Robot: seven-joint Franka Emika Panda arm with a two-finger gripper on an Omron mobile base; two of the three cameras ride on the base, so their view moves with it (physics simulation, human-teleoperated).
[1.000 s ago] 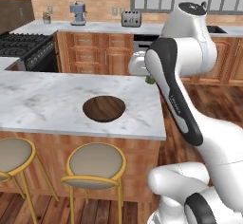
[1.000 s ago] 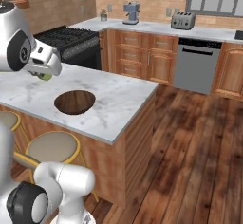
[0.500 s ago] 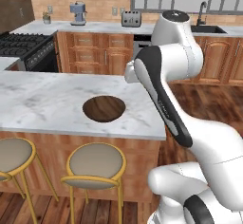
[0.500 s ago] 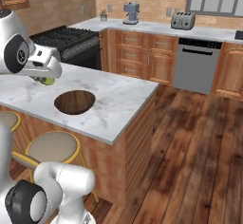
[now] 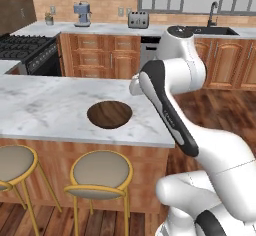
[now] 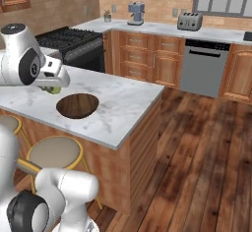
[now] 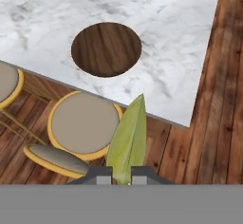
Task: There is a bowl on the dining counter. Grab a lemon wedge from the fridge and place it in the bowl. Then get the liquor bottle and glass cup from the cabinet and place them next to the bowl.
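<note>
The tool (image 7: 121, 176) grips a lemon wedge (image 7: 128, 140) above the counter (image 7: 166, 52), beside the bowl (image 7: 106, 49).

The bowl (image 5: 109, 114) sits on the dining counter (image 5: 45, 110), near its front edge. Two stools (image 5: 98, 176) stand below that edge. The gripper (image 6: 51, 86) hangs above the counter just behind the bowl, with the lemon wedge (image 7: 129, 141) between its fingers.
</note>
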